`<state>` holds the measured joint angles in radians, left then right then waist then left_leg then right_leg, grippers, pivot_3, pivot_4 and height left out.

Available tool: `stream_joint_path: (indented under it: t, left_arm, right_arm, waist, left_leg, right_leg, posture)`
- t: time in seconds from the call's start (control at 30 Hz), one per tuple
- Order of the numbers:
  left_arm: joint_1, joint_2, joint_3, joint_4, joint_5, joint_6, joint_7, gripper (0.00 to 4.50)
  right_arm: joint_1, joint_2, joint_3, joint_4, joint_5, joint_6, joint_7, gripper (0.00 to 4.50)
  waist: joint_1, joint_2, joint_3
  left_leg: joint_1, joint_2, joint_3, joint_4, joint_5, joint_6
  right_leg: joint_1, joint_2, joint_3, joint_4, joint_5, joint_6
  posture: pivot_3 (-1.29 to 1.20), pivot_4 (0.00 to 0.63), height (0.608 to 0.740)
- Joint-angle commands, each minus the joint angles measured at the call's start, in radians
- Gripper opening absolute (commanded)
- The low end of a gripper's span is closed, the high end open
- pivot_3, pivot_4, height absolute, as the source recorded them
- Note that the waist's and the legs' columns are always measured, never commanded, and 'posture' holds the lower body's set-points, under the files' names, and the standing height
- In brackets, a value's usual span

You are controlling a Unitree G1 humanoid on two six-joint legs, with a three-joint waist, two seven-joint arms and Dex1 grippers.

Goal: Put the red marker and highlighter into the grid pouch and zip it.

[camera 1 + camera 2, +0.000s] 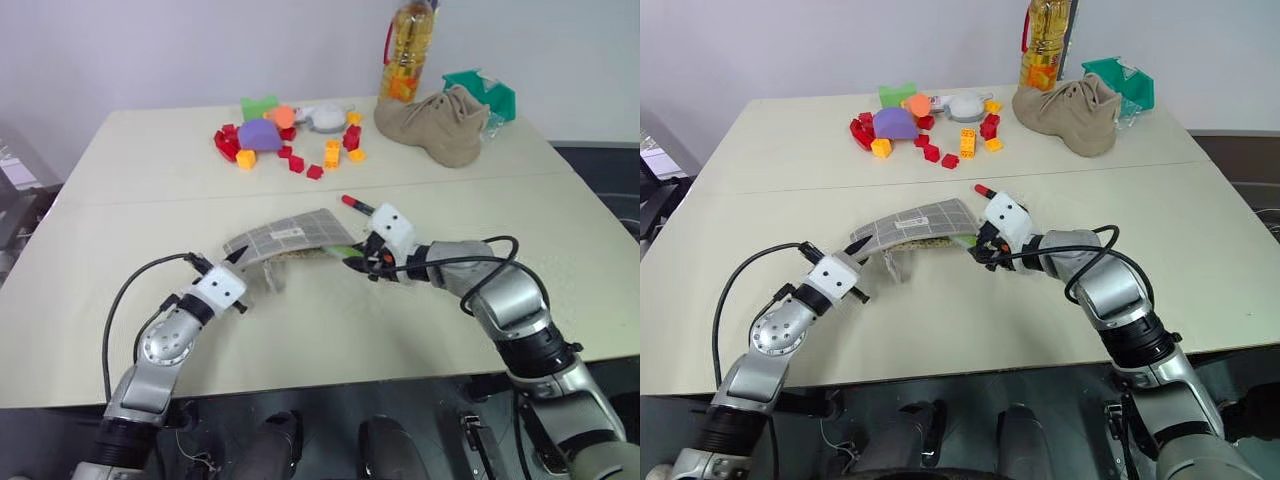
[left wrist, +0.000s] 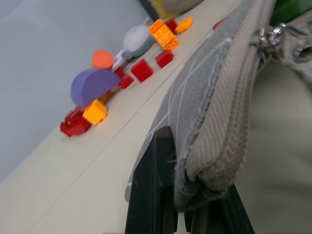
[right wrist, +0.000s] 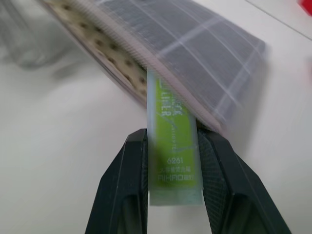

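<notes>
The left pincer (image 1: 238,256) is clamping one end of the grid pouch (image 1: 290,236), its fingers pressed together on the fabric edge and lifting that end off the surface (image 1: 120,230) so the mouth is gaping toward the other arm. The right pincer (image 3: 171,161) is pinching the highlighter (image 3: 171,141) by its rear end and feeding its front end into the pouch opening; from the wrist view the green barrel is already passing under the grid fabric, though I cannot say how deep it is sitting. The red marker (image 1: 357,205) is lying on the surface just behind the right wrist, near the pouch's far corner, not yet picked up.

So the step in hand looks like loading the highlighter. Next, the right pincer is probably going to need to push the barrel further in, let go and back out without dragging it along. Then it is going to have to fetch the marker while the left keeps the mouth open. Zipping comes last, and the slider's place is hard to make out from here.
</notes>
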<state>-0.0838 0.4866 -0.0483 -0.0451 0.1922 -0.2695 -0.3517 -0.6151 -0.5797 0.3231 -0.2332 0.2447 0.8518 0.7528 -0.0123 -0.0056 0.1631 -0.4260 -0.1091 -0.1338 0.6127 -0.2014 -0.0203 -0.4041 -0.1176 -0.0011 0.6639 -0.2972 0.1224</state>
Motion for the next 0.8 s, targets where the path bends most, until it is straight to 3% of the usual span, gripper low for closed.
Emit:
stream_joint_path:
  t: [0.03,0.07,0.17,0.3,0.47,0.6,0.8]
  left_arm:
    - [0.002,0.032,-0.008,-0.022,-0.005,-0.063,-0.036,0.0]
    - [0.0,0.037,-0.004,-0.018,-0.009,-0.065,-0.038,0.0]
    - [-0.002,0.044,0.012,-0.009,-0.014,-0.064,-0.039,0.0]
    - [0.009,0.043,0.038,-0.006,-0.021,-0.04,-0.019,0.0]
    - [0.012,0.004,0.083,-0.006,-0.043,0.051,0.026,0.0]
    - [-0.007,-0.053,0.124,-0.006,-0.049,0.159,0.097,0.0]
    - [-0.036,-0.101,0.132,-0.004,-0.032,0.242,0.161,0.0]
  right_arm:
    - [-0.042,-0.016,0.029,-0.072,-0.008,-0.061,0.063,0.86]
    - [-0.046,-0.014,0.028,-0.071,-0.005,-0.067,0.071,0.86]
    - [-0.054,-0.006,0.019,-0.056,-0.012,-0.077,0.073,2.21]
    - [-0.045,-0.014,-0.007,-0.051,-0.026,-0.093,0.059,4.41]
    - [0.0,-0.067,-0.095,-0.026,-0.008,-0.165,0.087,4.41]
    - [0.001,-0.071,-0.153,0.117,-0.044,-0.22,0.046,4.41]
    - [-0.112,0.076,-0.254,0.462,-0.065,-0.252,-0.147,4.41]
  waist:
    - [-0.001,0.0,0.0]
    - [0.0,0.0,0.0]
    - [0.0,0.0,0.0]
    - [0.001,0.0,0.0]
    - [0.003,0.0,0.0]
    - [0.002,-0.001,0.0]
    - [-0.006,-0.001,0.0]
  left_leg:
    - [0.0,0.0,0.0,0.0,0.0,0.0]
    - [0.0,0.0,0.0,0.0,0.0,0.0]
    - [0.0,0.0,0.0,0.0,0.0,0.0]
    - [0.0,0.0,0.0,0.0,0.0,0.0]
    - [0.0,0.0,0.0,0.0,0.0,0.0]
    - [0.0,0.0,0.0,0.001,0.0,0.0]
    - [0.001,0.0,0.0,0.0,0.0,0.0]
  right_leg:
    - [0.0,0.0,0.0,0.0,0.0,0.0]
    - [0.0,0.0,0.0,0.0,0.0,0.0]
    - [0.0,0.0,0.0,0.0,0.0,0.0]
    - [0.0,0.0,0.0,0.0,0.0,0.0]
    - [0.0,0.0,0.0,0.0,0.0,0.0]
    - [0.001,0.0,-0.001,0.0,0.0,0.0]
    - [0.001,0.001,0.0,0.001,0.0,0.0]
  posture:
    - [0.0,0.15,0.74]
    - [0.0,0.15,0.74]
    - [0.0,0.15,0.74]
    - [0.0,0.15,0.74]
    - [0.0,0.15,0.74]
    - [0.0,0.15,0.74]
    - [0.0,0.15,0.74]
